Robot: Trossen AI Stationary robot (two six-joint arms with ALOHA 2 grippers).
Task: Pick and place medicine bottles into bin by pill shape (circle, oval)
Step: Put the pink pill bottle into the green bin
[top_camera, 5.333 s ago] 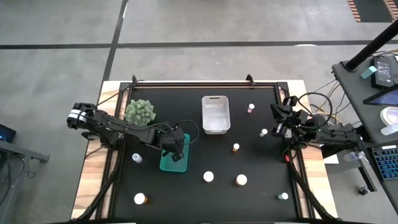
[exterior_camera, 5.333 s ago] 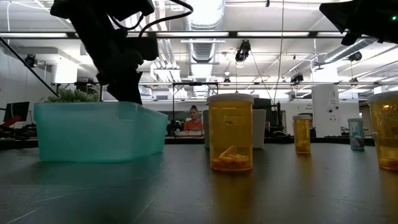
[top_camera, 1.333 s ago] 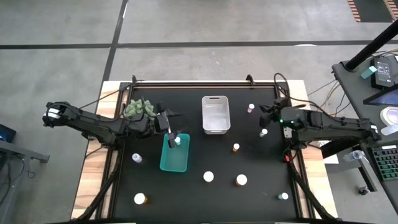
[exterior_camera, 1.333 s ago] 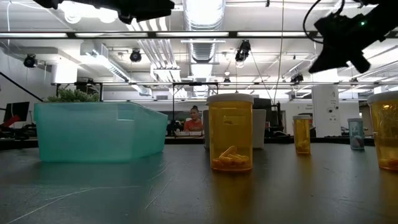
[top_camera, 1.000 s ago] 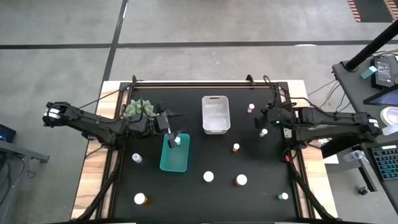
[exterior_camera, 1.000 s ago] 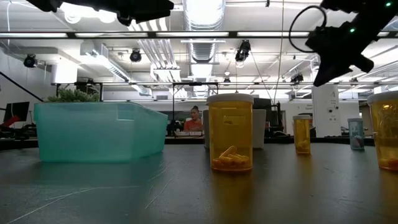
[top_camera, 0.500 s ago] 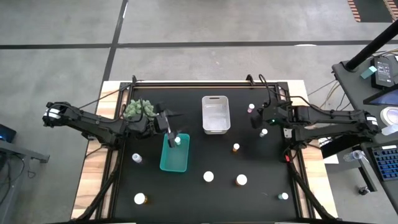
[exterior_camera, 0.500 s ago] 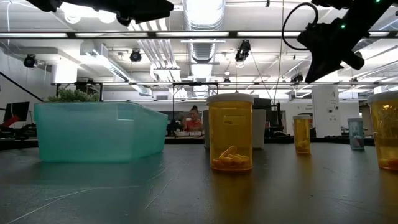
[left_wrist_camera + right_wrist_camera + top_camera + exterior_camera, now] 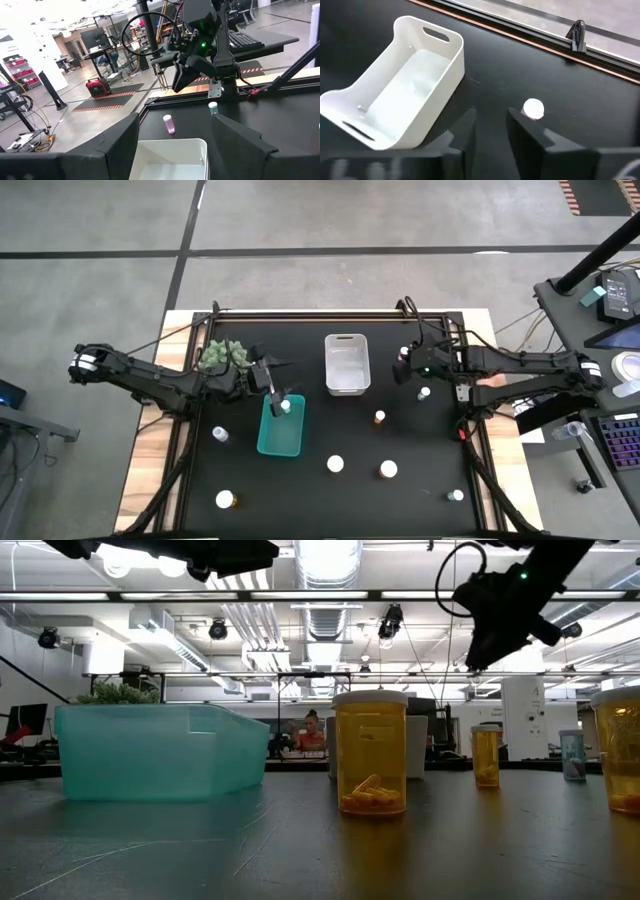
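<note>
high view: my right gripper [image 9: 400,369] hangs above the mat between the white bin [image 9: 347,364] and a pink bottle [image 9: 404,355], which lies just beyond my tips. a second bottle [image 9: 425,393] stands just to the near side of my wrist. my left gripper [image 9: 274,394] hovers over the far end of the teal bin [image 9: 279,438], with a bottle [image 9: 286,406] in the bin beneath it. other bottles stand well apart across the near half of the mat.

low view: my right gripper [image 9: 478,648] is high off the surface, nothing in it. an amber bottle [image 9: 371,752] of oval-looking pills stands nearest the camera, beside the teal bin [image 9: 160,752].

left wrist view: my left fingers [image 9: 120,142] stand wide apart, empty, framing the white bin [image 9: 170,159]. beyond it the pink bottle [image 9: 169,124] is upright, directly below my right gripper [image 9: 182,82].

right wrist view: my right fingers [image 9: 527,135] are parted by a narrow gap, holding nothing. the pink bottle's cap [image 9: 533,107] sits just ahead of one fingertip, off the gap's centre line.

step in hand, as i judge it: approach and pick the pink bottle. to do it well: widen the gap beyond the cap, shift sideways until the cap is centred between the fingers, descend vertically, close on the body below the cap. a fingertip landing on the cap would likely tip it.
</note>
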